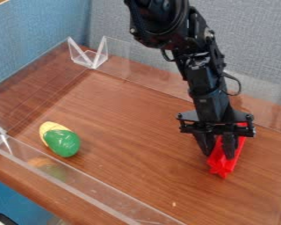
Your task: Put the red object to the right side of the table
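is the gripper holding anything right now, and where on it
Yes: the gripper is closed on the red object, gripping its near end, while the far end lies behind the gripper on the table.

A bright red plastic bar point(223, 159) is gripped by a black gripper point(218, 146), tilted on a dark wood-grain table point(131, 114). A green-and-yellow rounded object point(60, 140) is seen well apart.
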Available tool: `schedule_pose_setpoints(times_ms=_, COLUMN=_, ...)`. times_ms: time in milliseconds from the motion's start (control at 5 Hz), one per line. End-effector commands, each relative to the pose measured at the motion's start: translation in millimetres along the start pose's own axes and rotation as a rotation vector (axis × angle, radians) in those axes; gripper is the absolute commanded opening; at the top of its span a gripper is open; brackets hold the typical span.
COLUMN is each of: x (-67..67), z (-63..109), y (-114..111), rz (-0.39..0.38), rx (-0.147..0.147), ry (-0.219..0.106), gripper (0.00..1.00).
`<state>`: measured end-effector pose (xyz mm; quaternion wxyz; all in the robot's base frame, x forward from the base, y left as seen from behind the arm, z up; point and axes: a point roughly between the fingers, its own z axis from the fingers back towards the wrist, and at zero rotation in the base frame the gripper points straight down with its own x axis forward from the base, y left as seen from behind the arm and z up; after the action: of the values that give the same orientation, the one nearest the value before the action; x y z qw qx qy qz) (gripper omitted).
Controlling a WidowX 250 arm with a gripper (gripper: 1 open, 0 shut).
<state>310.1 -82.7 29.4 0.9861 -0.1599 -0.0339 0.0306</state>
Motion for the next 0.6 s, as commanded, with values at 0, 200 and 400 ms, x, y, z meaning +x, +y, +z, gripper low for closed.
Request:
schedule_pose_setpoints(times_ms=0, x=6.9, z=11.1, y=-1, rz=-0.015, rx=-0.003, ry=-0.021, gripper=1.00)
schedule_pose_setpoints(times_ms=200, x=7.1, z=27.6, y=-6, rz=-0.031, rx=-0.013, ry=-0.040, gripper=1.00)
schedule_pose_setpoints(times_ms=400, x=9.3, z=48.9, y=-15, rz=-0.052, rx=-0.035, ry=-0.072, gripper=1.00)
